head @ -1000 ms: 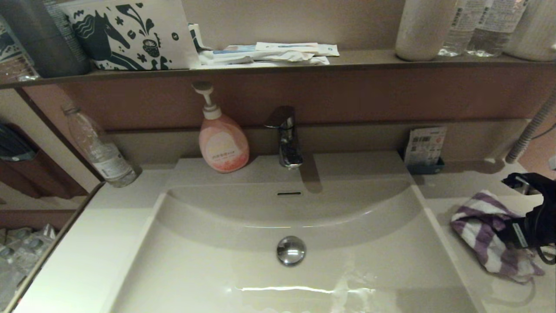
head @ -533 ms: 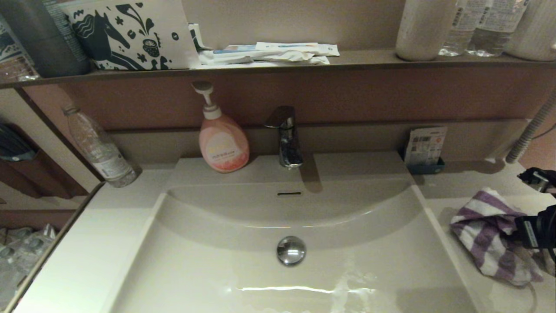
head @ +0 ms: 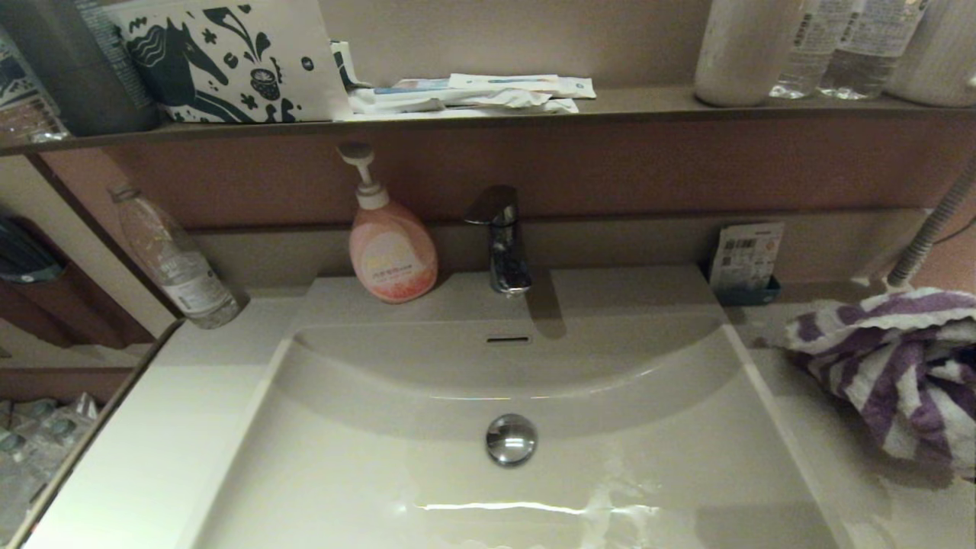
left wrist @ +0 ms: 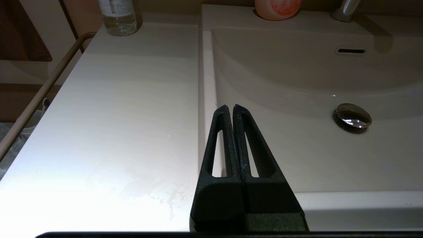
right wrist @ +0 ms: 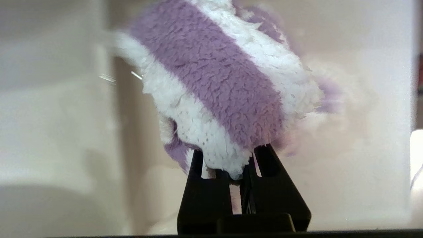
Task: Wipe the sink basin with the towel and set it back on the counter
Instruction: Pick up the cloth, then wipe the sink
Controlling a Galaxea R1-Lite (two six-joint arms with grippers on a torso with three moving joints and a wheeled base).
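The right claw (right wrist: 236,158) is clamped on a bunched corner of the purple-and-white striped towel (head: 892,366), which hangs lifted off the worktop (head: 823,457), right of the sink basin (head: 457,488). The left claw (left wrist: 230,109) hovers over the basin's left rim, its fingers pressed together on nothing. The chrome drain plug (head: 511,439) sits mid-basin.

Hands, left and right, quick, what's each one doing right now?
Left hand: closed, empty, over the cream-white sink basin's edge.
Right hand: closed on the fluffy purple-and-white striped towel.
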